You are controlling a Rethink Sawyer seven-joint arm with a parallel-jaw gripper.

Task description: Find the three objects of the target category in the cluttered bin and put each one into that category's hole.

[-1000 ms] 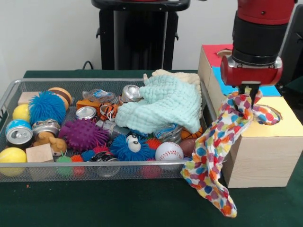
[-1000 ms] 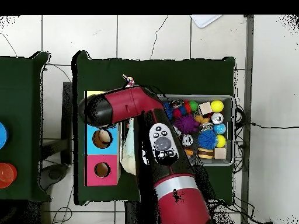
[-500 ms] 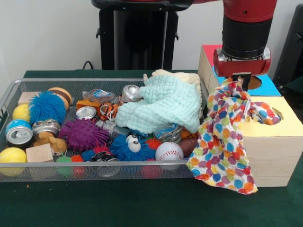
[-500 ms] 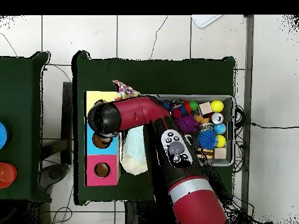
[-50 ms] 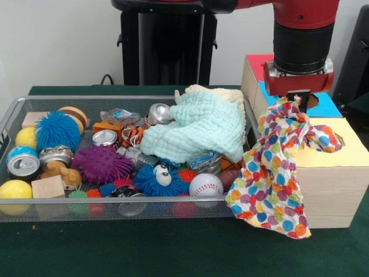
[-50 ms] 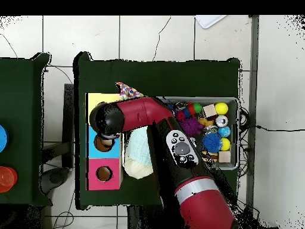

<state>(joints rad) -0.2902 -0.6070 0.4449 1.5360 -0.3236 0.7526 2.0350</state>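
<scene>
Front view: claw [image 5: 298,98] pinches the polka-dot cloth [image 5: 273,167], draped over the yellow box top [image 5: 346,153] and down its side | not yet in the hole [image 5: 326,140] | mint cloth [image 5: 199,127] (likely next) waits in the bin [image 5: 14,115].

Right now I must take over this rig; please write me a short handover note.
Tool: shut on the dotted cloth, which hangs over the yellow hole of the sorting box.
Part of the cloth lies in the hole; most drapes down the box front.
In the bin: the mint cloth and a cream cloth under it.
Left: push this cloth in, then the others.
</scene>
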